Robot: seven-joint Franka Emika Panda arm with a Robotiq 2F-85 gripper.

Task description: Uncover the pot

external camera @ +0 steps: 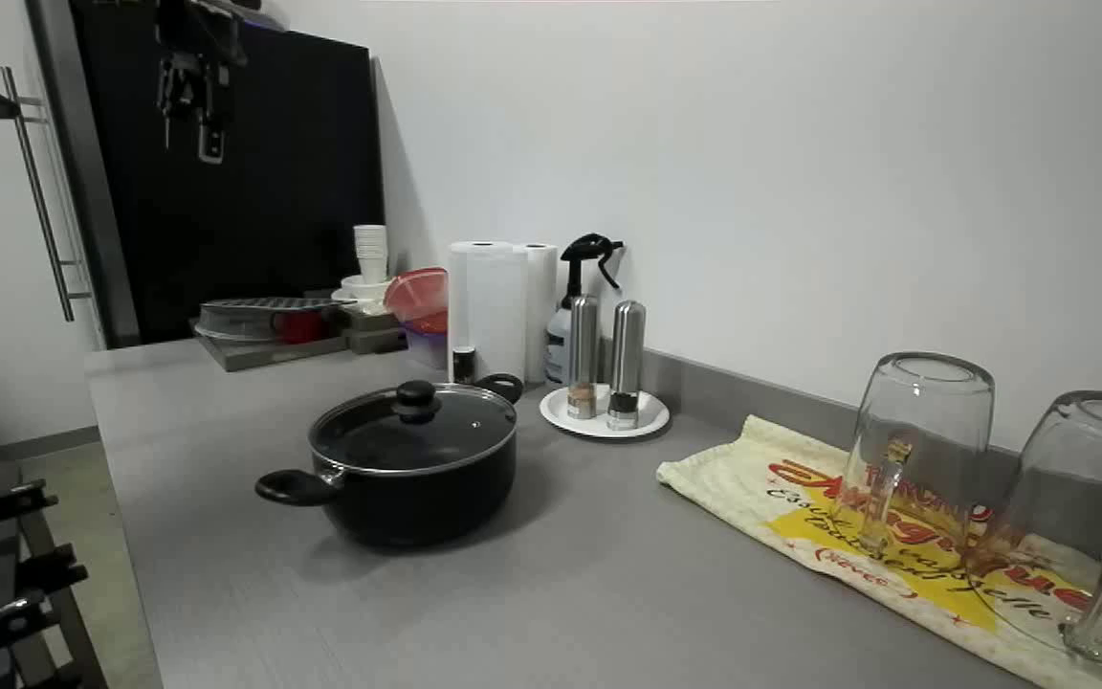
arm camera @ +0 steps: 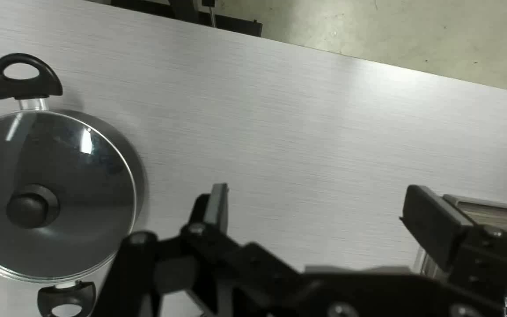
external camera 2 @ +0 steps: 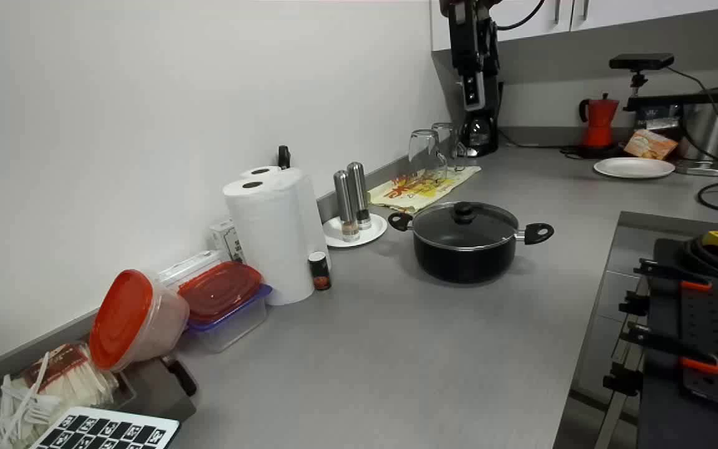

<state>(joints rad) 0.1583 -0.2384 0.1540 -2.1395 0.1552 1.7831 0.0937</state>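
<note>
The wide black pot (external camera: 422,507) stands upright on the grey counter; it also shows in an exterior view (external camera 2: 465,262). A glass lid (external camera: 388,435) with a metal rim and a black knob (external camera: 416,400) lies on it and covers it. In the wrist view the lid (arm camera: 73,176), its knob (arm camera: 29,209) and both pot handles show at the left, partly cut off. My gripper (arm camera: 317,193) is open and empty, with bare counter seen between its fingers. In both exterior views the gripper (external camera: 190,144) (external camera 2: 476,96) hangs high above the counter, well apart from the pot.
Paper towel rolls (external camera: 489,306) and two steel mills (external camera 2: 353,206) on a white plate (external camera: 656,418) stand beside the pot, near the wall. Upturned glass mugs (external camera: 929,450) stand on a yellow printed cloth (external camera: 733,469). Plastic containers (external camera 2: 141,318) lie farther along the wall.
</note>
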